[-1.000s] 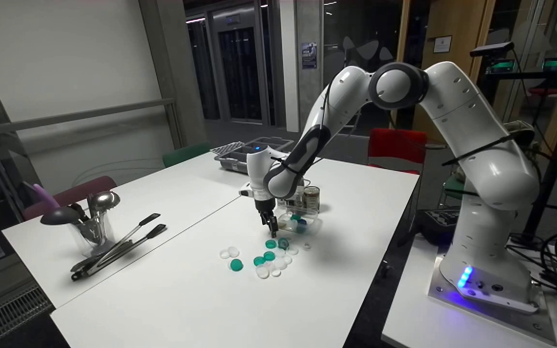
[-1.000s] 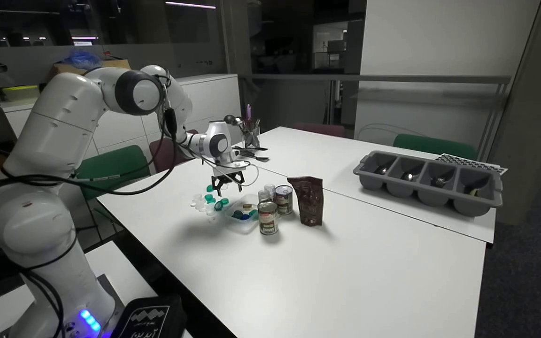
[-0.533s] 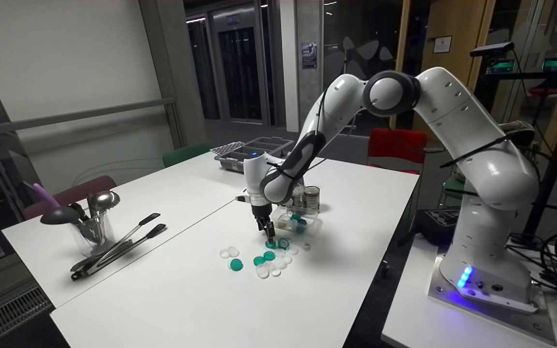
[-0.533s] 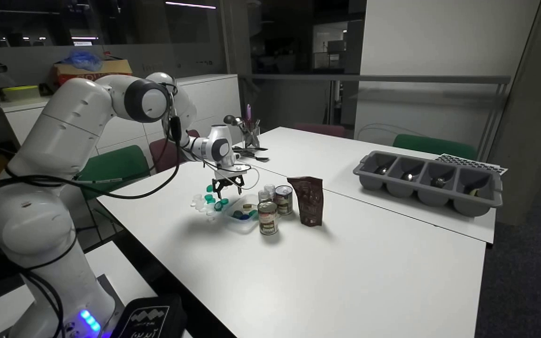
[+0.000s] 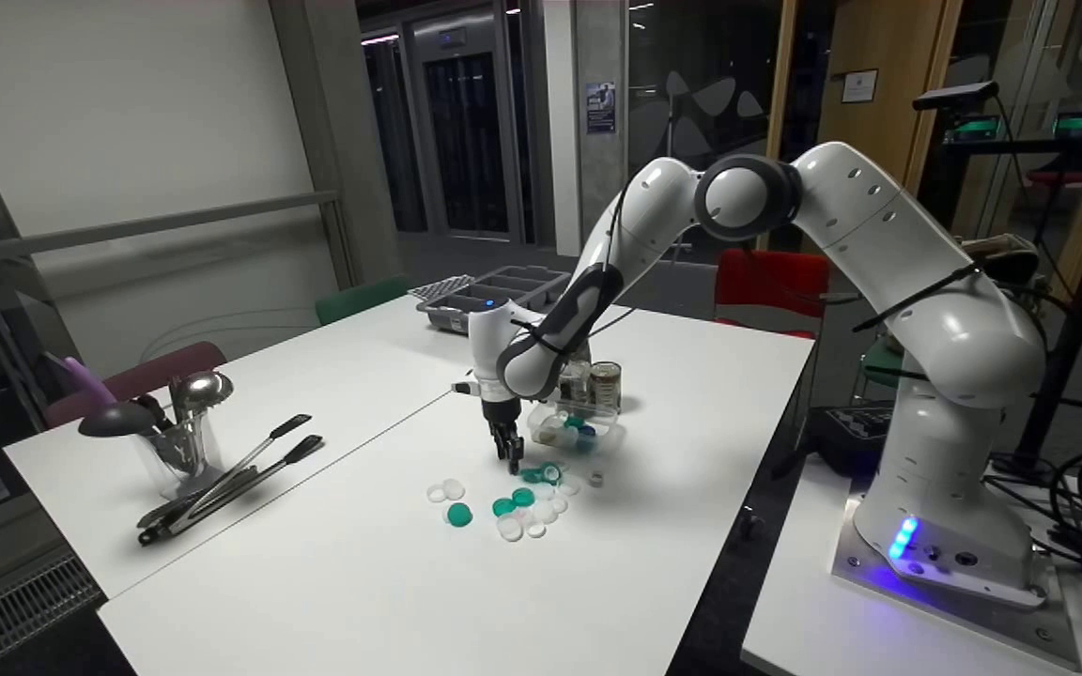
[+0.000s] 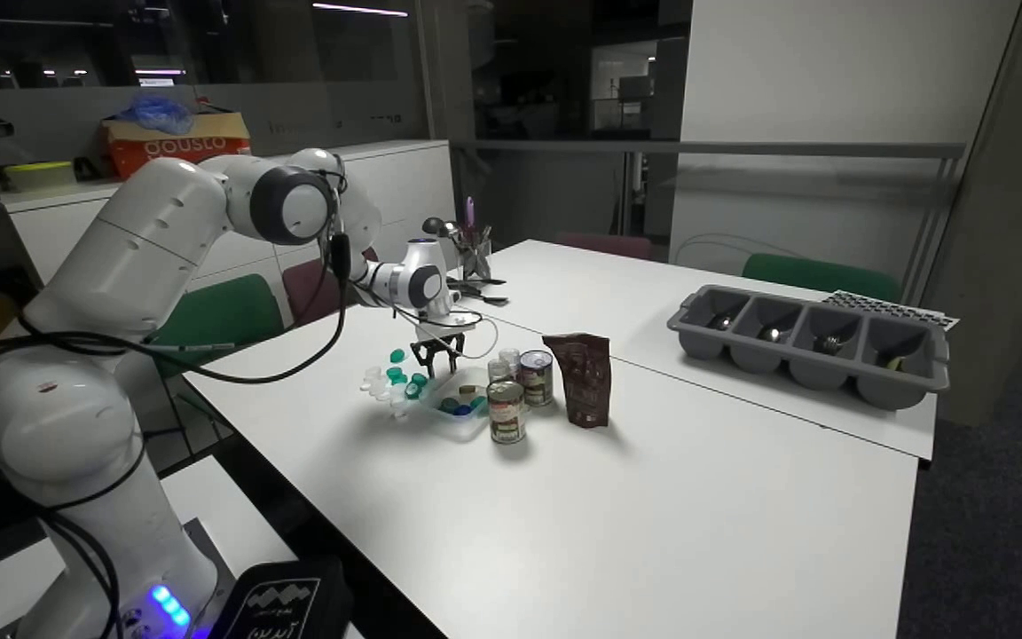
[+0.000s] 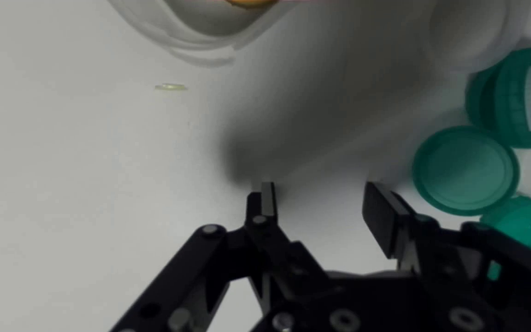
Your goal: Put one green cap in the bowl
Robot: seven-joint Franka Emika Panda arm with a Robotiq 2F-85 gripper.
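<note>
My gripper (image 7: 319, 196) is open, with nothing between its fingers. It hangs low over the table in both exterior views (image 5: 511, 464) (image 6: 443, 368). A flat green cap (image 7: 466, 170) lies just beyond the right finger in the wrist view, outside the jaws. It touches or nearly touches a tilted green cap (image 7: 516, 97) with a white piece inside. Another green cap (image 7: 530, 226) is partly hidden by the right finger. In an exterior view a lone green cap (image 5: 458, 514) lies apart. The clear bowl (image 6: 460, 429) holds several caps; its rim (image 7: 201, 44) shows at the wrist view's top.
White caps (image 5: 510, 529) lie among the green ones. Tins (image 6: 507, 413) and a brown pouch (image 6: 584, 382) stand by the bowl. A grey divided tray (image 6: 808, 342) is farther off. Tongs (image 5: 231, 483) and a utensil holder (image 5: 179, 451) stand at the other side.
The gripper has moved down and sideways, and its fingers have come closer together. The nearest green cap has shifted slightly towards the tilted green cap.
</note>
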